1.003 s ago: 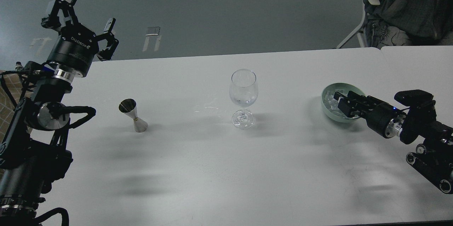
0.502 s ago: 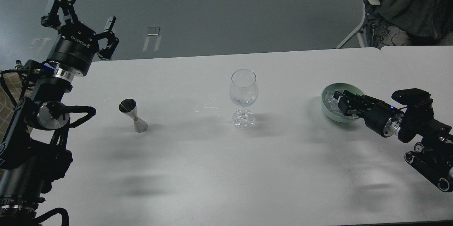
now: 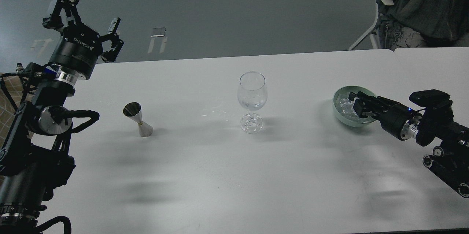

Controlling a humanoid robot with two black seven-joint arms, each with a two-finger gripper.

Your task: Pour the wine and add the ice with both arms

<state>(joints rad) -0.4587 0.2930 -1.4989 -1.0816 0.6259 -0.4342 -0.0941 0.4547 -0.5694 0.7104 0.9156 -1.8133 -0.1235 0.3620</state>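
A clear stemmed wine glass (image 3: 252, 95) stands upright at the table's middle, with something clear and glassy low in its bowl. A steel jigger (image 3: 139, 119) stands to its left. A pale green bowl (image 3: 336, 106) at the right holds a heap of clear ice cubes (image 3: 343, 103). My right gripper (image 3: 354, 104) reaches into the bowl from the right, with its fingers low over the ice. They are too dark to tell apart. My left gripper (image 3: 89, 16) is raised above the table's far left corner, open and empty, well away from the jigger.
The white table (image 3: 220, 175) runs across the view, and a second table (image 3: 436, 62) butts against it at the right. A chair (image 3: 377, 10) with a seated person (image 3: 421, 3) is beyond the far right corner. Grey floor lies behind the table.
My right gripper has drawn back a little to the right inside the bowl, so more ice shows on the bowl's left side. The left arm has hardly moved.
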